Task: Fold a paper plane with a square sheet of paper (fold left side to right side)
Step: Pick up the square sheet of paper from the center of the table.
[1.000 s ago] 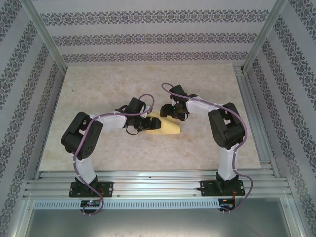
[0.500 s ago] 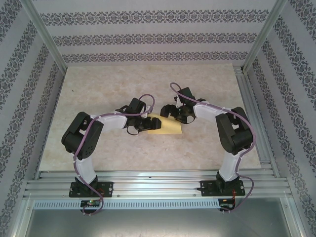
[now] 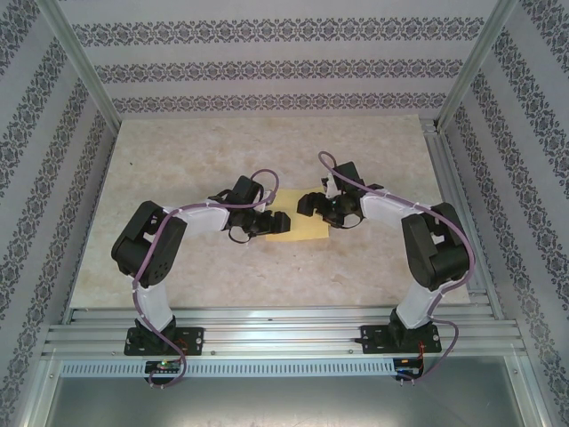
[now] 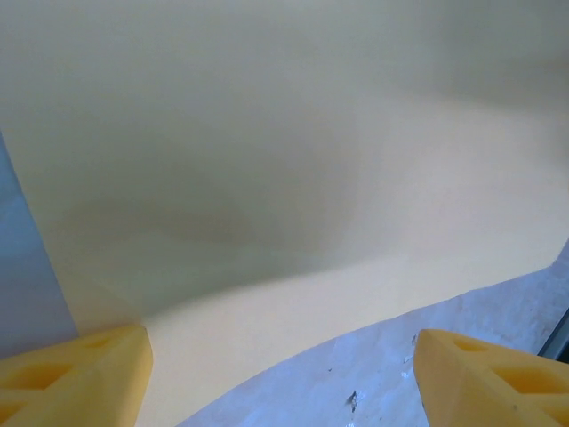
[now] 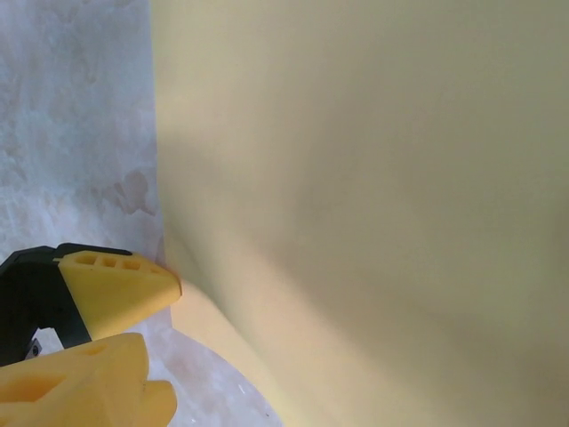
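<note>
The mustard-yellow sheet of paper lies mid-table between both grippers. My left gripper is at its left edge, and my right gripper at its right edge. In the left wrist view the sheet bulges up, with a curved edge running between the wide-apart fingertips of the open left gripper. In the right wrist view the sheet rises like a wall. One right finger sits far left, and the other is hidden behind the paper. A further yellow fingertip on a black mount touches the sheet's lower left edge.
The beige marbled tabletop is bare around the sheet. Patterned walls stand on three sides, and an aluminium rail runs along the near edge by the arm bases.
My right arm swung its elbow out to the right, and its gripper slid slightly right and nearer. The sheet looks squarer. The left arm stayed put.
</note>
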{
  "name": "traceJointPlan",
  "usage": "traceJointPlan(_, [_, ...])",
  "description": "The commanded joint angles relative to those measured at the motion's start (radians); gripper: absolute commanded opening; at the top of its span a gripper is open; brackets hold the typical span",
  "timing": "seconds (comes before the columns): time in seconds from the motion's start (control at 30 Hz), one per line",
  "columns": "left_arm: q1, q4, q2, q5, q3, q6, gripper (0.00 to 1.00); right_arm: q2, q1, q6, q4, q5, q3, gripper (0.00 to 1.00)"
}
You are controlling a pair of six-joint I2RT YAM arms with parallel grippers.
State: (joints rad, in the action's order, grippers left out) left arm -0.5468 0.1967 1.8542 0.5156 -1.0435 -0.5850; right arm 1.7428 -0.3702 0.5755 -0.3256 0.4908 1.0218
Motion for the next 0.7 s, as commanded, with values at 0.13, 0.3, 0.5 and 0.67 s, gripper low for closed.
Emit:
traceJointPlan(0.13, [-0.016, 0.037, 0.027, -0.022, -0.013, 0.019, 0.79, -0.057, 0.019, 0.020, 0.030, 0.011, -0.009, 0.59])
traceJointPlan(0.3, [-0.016, 0.036, 0.007, -0.009, -0.013, 0.026, 0.78, -0.063, 0.029, 0.013, -0.002, -0.019, 0.000, 0.31])
traceJointPlan(0.5, [0.013, 0.091, -0.135, -0.015, -0.002, 0.073, 0.82, -0.125, 0.056, -0.025, -0.059, -0.062, -0.011, 0.06])
traceJointPlan(0.67, [0.092, 0.141, -0.322, -0.014, 0.040, 0.092, 0.87, -0.218, 0.066, -0.057, -0.112, -0.076, 0.002, 0.00])
